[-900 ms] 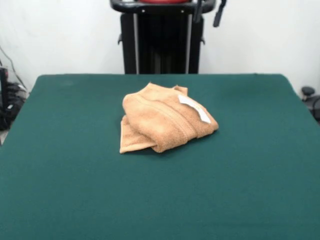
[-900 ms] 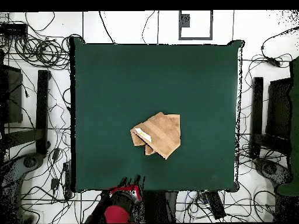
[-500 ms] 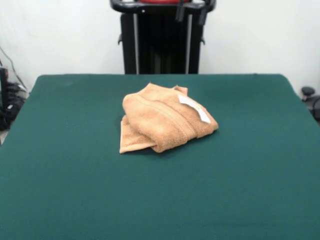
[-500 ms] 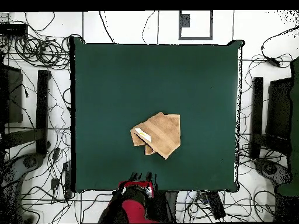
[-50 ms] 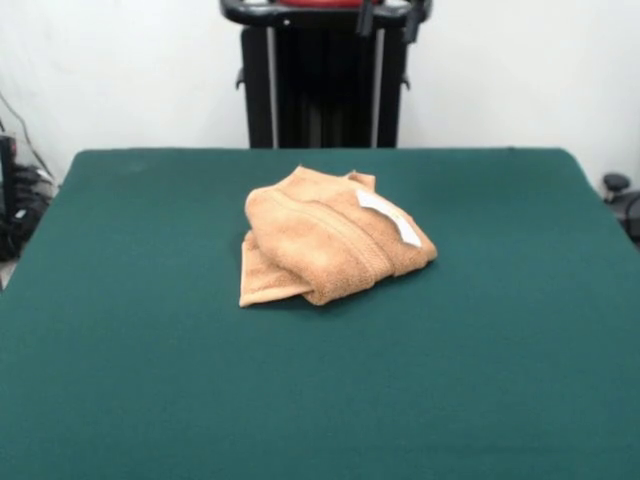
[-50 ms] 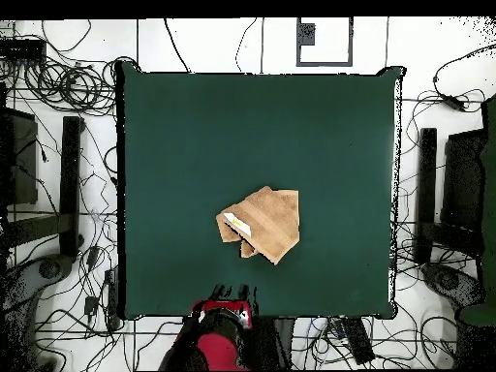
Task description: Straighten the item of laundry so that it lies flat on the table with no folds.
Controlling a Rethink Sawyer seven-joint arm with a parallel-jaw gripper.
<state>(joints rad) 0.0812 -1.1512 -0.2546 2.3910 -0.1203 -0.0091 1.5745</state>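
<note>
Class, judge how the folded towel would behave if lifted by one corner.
The towel is soft terry bunched in layers, so it would probably droop and unfold. Its thick pile on the felt table suggests it drags rather than slides.

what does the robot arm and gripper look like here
The arm has a glossy red shell with black sections. The gripper is black, showing thin dark finger tips. In the front view only its dark tips show, under a black and red rim at the top edge.

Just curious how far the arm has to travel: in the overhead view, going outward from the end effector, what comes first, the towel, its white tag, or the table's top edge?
1. Towel, mid-table.
2. White tag, on the towel's left part.
3. Table's top edge, opposite the end effector.
</note>
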